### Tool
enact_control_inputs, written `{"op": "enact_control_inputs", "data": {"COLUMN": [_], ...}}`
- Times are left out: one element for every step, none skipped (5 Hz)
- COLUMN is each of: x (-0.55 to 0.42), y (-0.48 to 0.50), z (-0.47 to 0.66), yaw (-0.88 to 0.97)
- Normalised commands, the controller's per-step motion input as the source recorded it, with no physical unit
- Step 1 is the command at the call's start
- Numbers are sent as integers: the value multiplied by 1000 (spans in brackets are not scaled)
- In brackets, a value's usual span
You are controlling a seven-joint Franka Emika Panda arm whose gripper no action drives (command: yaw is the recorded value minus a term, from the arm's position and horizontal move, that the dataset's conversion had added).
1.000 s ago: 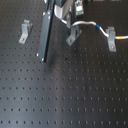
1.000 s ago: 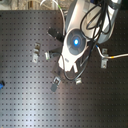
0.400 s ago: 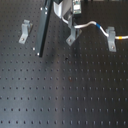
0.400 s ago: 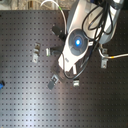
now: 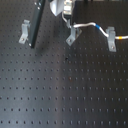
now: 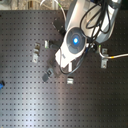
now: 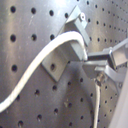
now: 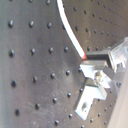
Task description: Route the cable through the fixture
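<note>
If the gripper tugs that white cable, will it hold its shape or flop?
The cable probably flops: it is thin and sags in a curve between the middle fixture and another clip. It looks light, so it would likely drag easily.

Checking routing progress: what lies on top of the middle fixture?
In the first exterior view, the cable reaches the middle fixture and runs to the right fixture. The gripper hides its other end.
</note>
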Motion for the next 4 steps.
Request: {"op": "enact_control_inputs", "data": {"x": [266,496,110,-282], "y": [-73,-18,-95,-154], "z": [-56,-5,0,13], "yaw": [286,211,103,166]}}
